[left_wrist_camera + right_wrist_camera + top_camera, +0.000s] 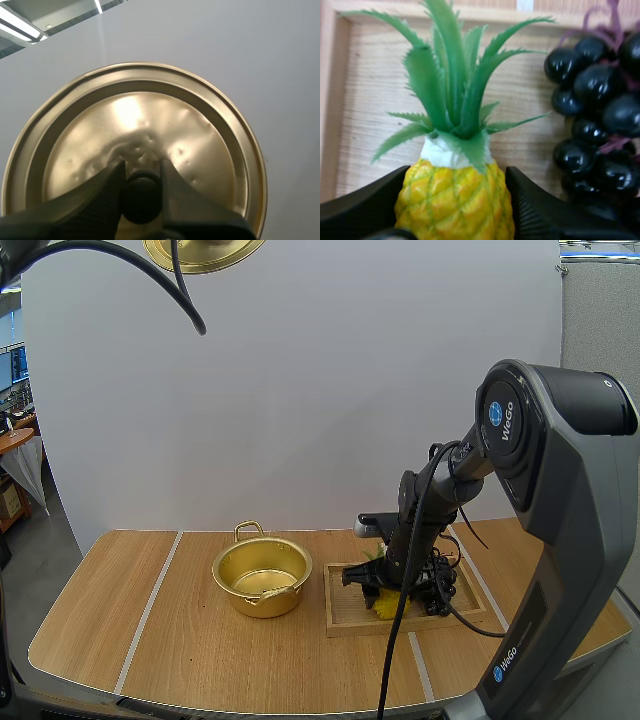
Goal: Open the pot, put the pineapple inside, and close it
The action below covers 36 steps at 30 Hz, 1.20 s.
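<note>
The golden pot (262,577) stands open on the table, left of the wooden tray (345,625). Its lid (205,252) hangs high above, and my left gripper (141,192) is shut on the lid's black knob (141,201), the lid's (135,145) dented top side facing the camera. A yellow pineapple (455,200) with green leaves lies on the tray (375,115). My right gripper (457,210) is down on it, its fingers (535,215) pressed against both sides of the fruit. In the high view the right gripper (375,590) sits low over the pineapple (386,605).
A bunch of dark grapes (600,120) lies on the tray right beside the pineapple, also seen as grapes (440,590) at the tray's right side. The pot has a handle (249,529) toward the back. Bare wood lies left of the pot.
</note>
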Motion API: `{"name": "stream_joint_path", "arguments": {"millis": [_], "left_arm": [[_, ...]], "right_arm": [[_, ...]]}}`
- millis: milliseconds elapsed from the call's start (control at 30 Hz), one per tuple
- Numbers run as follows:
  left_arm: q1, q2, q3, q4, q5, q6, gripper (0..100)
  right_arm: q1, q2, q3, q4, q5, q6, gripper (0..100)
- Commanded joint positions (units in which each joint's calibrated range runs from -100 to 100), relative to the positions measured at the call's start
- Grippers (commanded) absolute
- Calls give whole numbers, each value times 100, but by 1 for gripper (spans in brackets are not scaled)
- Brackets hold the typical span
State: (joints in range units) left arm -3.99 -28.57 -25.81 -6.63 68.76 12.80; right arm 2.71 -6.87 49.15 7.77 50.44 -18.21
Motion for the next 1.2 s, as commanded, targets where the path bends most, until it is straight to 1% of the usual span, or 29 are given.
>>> {"name": "stream_joint_path", "arguments": {"millis": [0,100,200,267,367,567,867,1167], "left_arm": [[5,-29,-27,21,-202,-25,0],[5,-29,-27,21,-202,-25,0],[5,-29,-27,21,-202,-25,0],[5,-29,-27,21,-202,-25,0],[5,-29,-27,21,-202,-25,0],[5,-29,-27,21,-202,-25,0],[5,-29,-27,21,-202,-25,0],[5,-29,-27,21,-202,-25,0]], "right_arm": [[189,-592,-314,4,168,-191,0],[425,-941,-639,-18,295,-191,0],[691,-1080,-1098,-32,611,-191,0],[876,-1080,-1414,-32,871,-93,0],[1157,-1080,-1745,-32,897,-7,0],[1533,-832,-2131,-32,883,34,0],[1814,9,-2244,-32,711,34,0],[1821,649,-2244,-121,488,34,0]]}}
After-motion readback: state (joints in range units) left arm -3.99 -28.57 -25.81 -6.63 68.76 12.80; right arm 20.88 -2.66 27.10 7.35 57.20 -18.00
